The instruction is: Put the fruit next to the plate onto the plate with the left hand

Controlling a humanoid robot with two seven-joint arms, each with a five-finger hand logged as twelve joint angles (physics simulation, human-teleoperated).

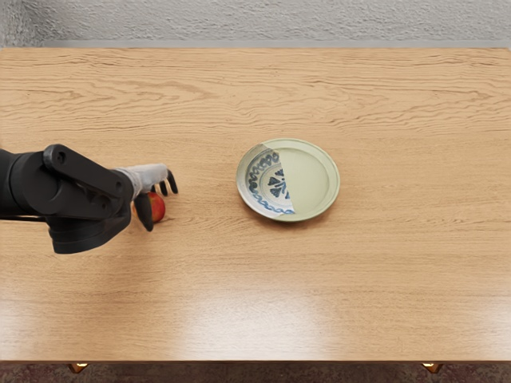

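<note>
Table (335, 295): light wood-grain top, extends on all sides of the left hand (152, 191) | Light: pale sheen nearer than the hand | Wall (239, 20): grey, rough, beyond the far edge | Floor (239, 375): dark strip below the near edge, with two brass leg tips (77, 367).

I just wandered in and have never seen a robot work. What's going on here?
The robot's left hand, reaching in from the left, is right at a small red fruit lying on the wooden table. The hand partly covers the fruit, so I cannot tell whether it is gripped. A patterned plate sits apart to the right, and the fruit is not on it yet. The right arm is out of view.
</note>
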